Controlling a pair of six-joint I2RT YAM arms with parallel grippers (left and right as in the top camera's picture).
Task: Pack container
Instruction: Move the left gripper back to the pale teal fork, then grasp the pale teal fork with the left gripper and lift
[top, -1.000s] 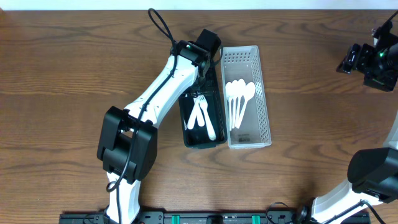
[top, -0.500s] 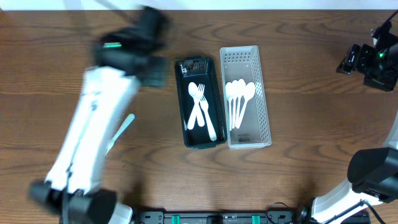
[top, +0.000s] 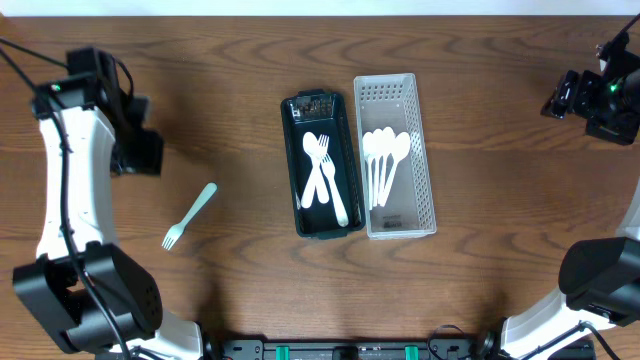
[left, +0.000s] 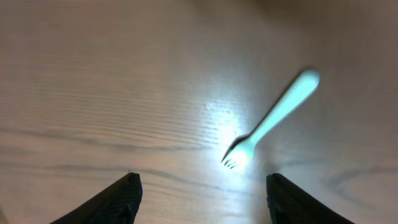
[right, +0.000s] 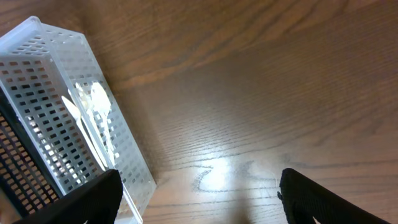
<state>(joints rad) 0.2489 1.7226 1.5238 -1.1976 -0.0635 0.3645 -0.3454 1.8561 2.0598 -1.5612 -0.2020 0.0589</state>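
A pale mint fork (top: 190, 216) lies loose on the wooden table, left of the containers; in the left wrist view the fork (left: 270, 121) lies slantwise ahead of the jaws. My left gripper (top: 140, 155) hangs above the table up and to the left of it, open and empty (left: 202, 199). The black container (top: 300, 205) holds white forks (top: 322, 170). Beside it on the right, the white perforated basket (top: 425, 170) holds white spoons (top: 385, 155). My right gripper (top: 560, 100) is at the far right edge, open and empty (right: 199, 199), with the basket (right: 56, 124) to its left.
The two containers stand side by side at the table's centre. The arm bases sit along the front edge, at the left (top: 85, 305) and right (top: 600, 280). Bare wood surrounds the mint fork.
My left arm has swung from over the black container to the far left of the table. The mint fork it covered now shows. The right arm has not moved.
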